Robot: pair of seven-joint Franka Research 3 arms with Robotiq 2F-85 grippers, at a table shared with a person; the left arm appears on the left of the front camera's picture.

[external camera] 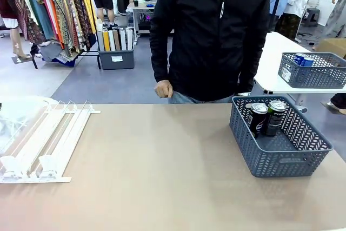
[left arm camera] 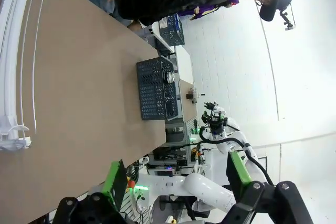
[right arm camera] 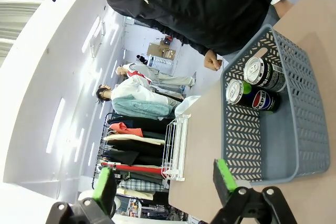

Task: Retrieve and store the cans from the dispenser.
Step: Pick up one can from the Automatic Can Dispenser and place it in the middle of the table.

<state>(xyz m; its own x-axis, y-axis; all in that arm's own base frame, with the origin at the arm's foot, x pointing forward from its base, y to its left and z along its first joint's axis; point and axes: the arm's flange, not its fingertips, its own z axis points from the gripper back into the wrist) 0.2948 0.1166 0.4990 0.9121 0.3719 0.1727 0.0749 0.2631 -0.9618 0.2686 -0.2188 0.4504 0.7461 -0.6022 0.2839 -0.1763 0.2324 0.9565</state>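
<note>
Looking across the desk (external camera: 162,166), I saw the dispenser (external camera: 46,142) lying at about nine o'clock, its sloped lanes bare as far as I could tell, the front stoppers toward my side. Two dark cans (external camera: 266,116) stood upright together in the far corner of the grey basket (external camera: 281,160) at about three o'clock, touching or nearly so; I judged they were set there so that the open floor nearer me could take more.

My left tool (left arm camera: 176,179) had its green pads spread wide with nothing between them, raised well off the desk and looking along it past the dispenser toward the basket. My right tool (right arm camera: 165,184) was likewise agape and empty, hanging near the basket with the cans ahead of it.

A person (external camera: 216,31) stood at twelve o'clock, one hand (external camera: 163,89) loosely curled just behind the far edge, not on anything.

With no can left in the lanes, I judged the storing done, or waiting on a refill. Another basket (external camera: 313,71) with blue cans sat on a white table beyond.
</note>
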